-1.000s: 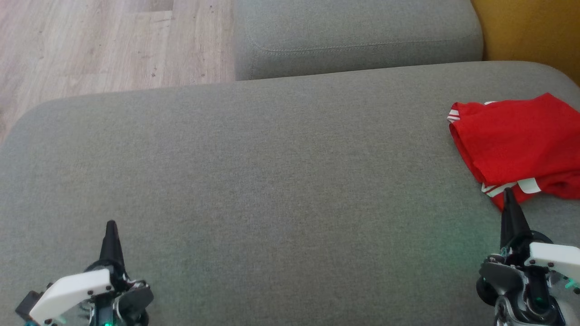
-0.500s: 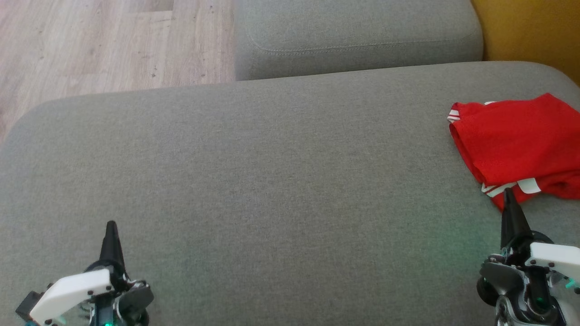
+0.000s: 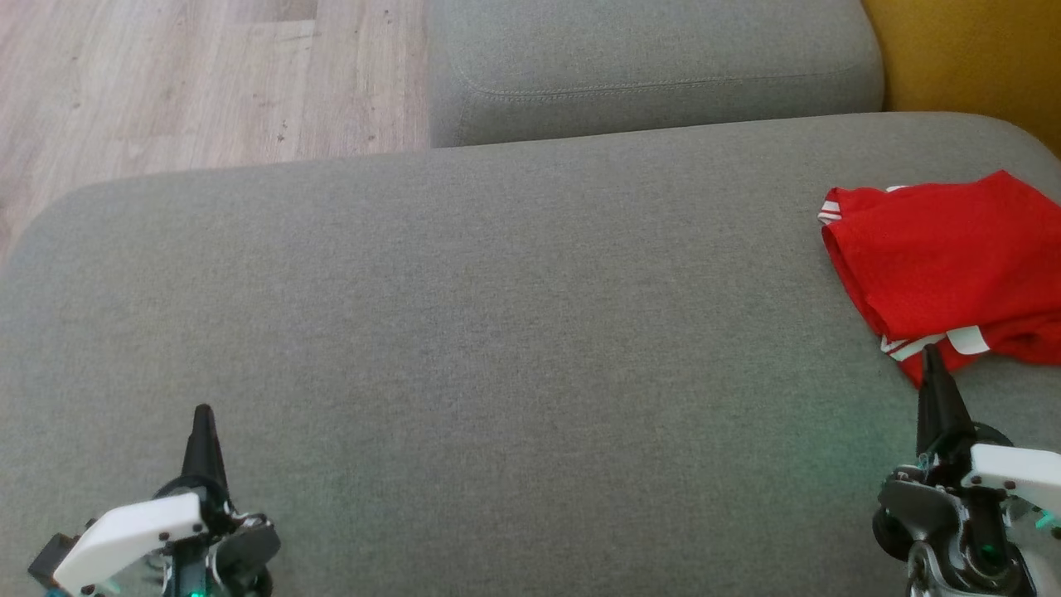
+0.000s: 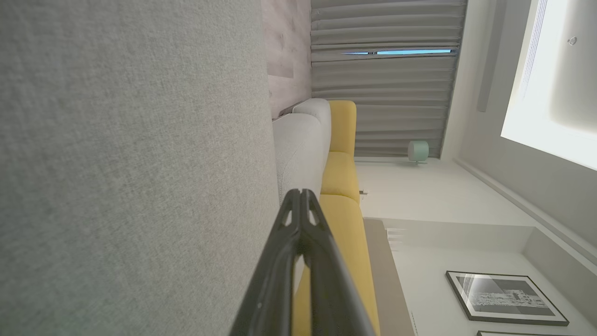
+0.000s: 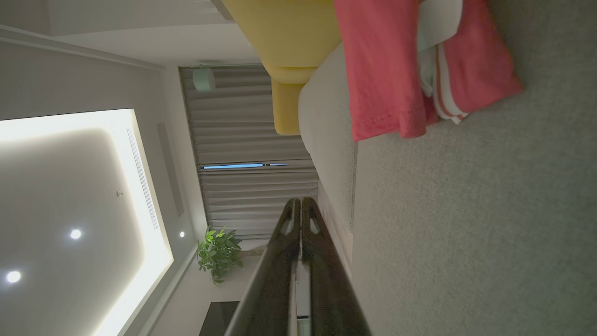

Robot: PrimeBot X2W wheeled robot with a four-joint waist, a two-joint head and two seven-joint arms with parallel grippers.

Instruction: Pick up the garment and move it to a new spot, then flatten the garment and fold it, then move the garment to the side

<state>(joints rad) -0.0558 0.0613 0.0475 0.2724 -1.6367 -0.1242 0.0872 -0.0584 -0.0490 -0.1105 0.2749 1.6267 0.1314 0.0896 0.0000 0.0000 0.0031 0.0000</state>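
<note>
Here, garment (image 3: 945, 265) lies on sofa (image 3: 497, 332).

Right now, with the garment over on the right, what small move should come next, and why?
Probably open the right gripper and ease it forward to the near edge of the red garment: it is shut, empty, short of the bunched cloth; the left gripper sits far across the cushion.

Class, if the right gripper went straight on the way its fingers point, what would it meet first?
Probably the folded red garment with white stripes: the shut right gripper points at its near edge on the grey fabric cushion. Height is unclear; it might pass above.
</note>
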